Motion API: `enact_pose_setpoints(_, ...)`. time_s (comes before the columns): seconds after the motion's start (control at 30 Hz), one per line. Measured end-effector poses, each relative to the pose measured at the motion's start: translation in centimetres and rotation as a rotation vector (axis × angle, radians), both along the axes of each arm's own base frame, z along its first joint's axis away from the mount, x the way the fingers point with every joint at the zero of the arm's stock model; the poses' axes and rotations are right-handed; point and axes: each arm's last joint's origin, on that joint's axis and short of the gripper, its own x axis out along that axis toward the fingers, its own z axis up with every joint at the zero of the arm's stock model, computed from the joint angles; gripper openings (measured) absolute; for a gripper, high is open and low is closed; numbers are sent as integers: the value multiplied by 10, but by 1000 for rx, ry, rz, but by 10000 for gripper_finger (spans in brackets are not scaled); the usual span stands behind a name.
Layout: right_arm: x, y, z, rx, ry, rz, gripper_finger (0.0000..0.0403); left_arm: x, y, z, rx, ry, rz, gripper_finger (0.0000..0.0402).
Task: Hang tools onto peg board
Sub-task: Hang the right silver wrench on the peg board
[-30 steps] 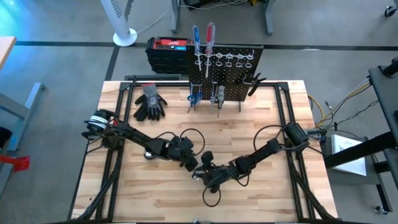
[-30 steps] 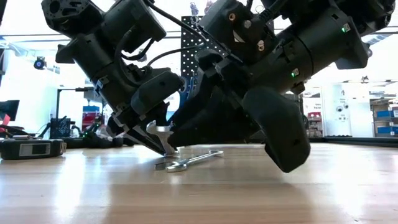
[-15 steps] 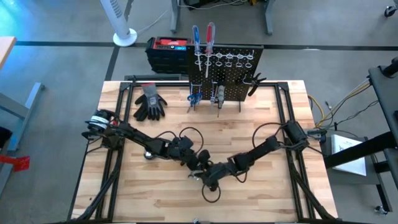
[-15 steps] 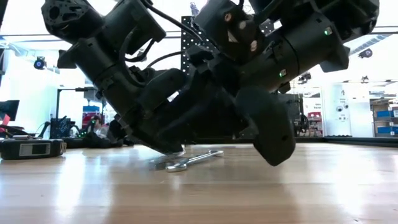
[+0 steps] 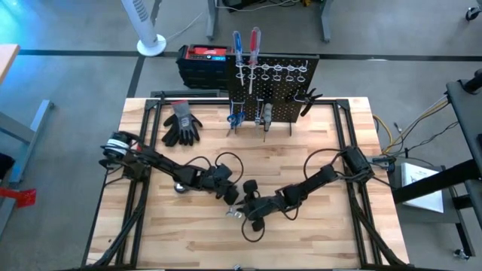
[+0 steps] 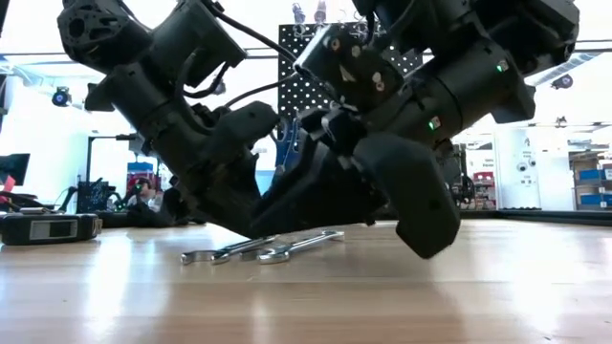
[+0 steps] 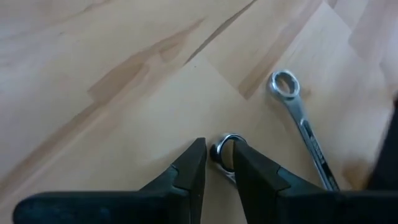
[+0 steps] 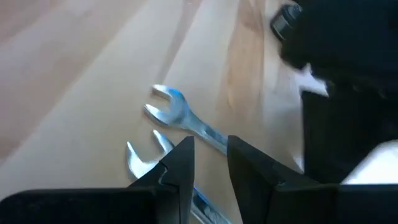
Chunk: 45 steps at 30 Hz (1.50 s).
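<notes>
Since a second ago, the wrench held upright under the left end effector point(image 7: 217, 163) has been laid flat, and two wrenches point(image 6: 263, 249) are now seen lying side by side on the counter point(image 5: 316, 241), near its middle. The left fingers are narrowly parted around one wrench's ring end; the right end effector point(image 8: 209, 163) is narrowly parted, empty. Pick-up is judged not yet done; a firm closure is needed next, then carriage to the far peg board point(image 5: 275, 83).

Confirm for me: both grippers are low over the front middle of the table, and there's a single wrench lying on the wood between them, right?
Not quite. Two wrenches lie there, not one: the low view shows wrench one and wrench two side by side on the table. The rest holds: left gripper and right gripper are both low at front middle.
</notes>
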Motion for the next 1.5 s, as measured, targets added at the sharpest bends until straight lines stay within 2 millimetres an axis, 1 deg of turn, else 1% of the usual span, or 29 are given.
enact_pose_setpoints(0.1,-5,0,-2,-16,24,-38,87,-3,0,5,15,7,-18,74)
enact_pose_setpoints(0.17,-9,1,0,-10,22,-68,87,-6,1,10,39,13,-25,74)
enact_pose_setpoints(0.3,-18,1,7,48,11,-98,87,-17,5,19,96,86,8,74)
enact_pose_setpoints(0.43,-31,-6,14,103,-14,-138,87,-30,10,25,156,165,62,74)
enact_pose_setpoints(0.57,-42,-11,22,165,-66,-158,87,-40,13,31,175,230,83,75)
enact_pose_setpoints(0.7,-49,-14,28,249,-108,-192,87,-47,12,33,179,273,101,75)
enact_pose_setpoints(0.8,-50,-14,30,300,-131,-219,87,-49,11,38,173,264,92,75)
enact_pose_setpoints(0.9,-49,-14,31,334,-141,-232,87,-49,11,48,181,227,67,75)
enact_pose_setpoints(1.13,-49,-11,34,406,-175,-254,87,-44,10,71,265,166,-59,75)
enact_pose_setpoints(1.3,-51,-4,42,445,-236,-219,87,-42,9,76,302,166,-118,75)
enact_pose_setpoints(1.5,-57,-1,46,503,-245,-224,87,-47,13,73,359,254,-187,75)
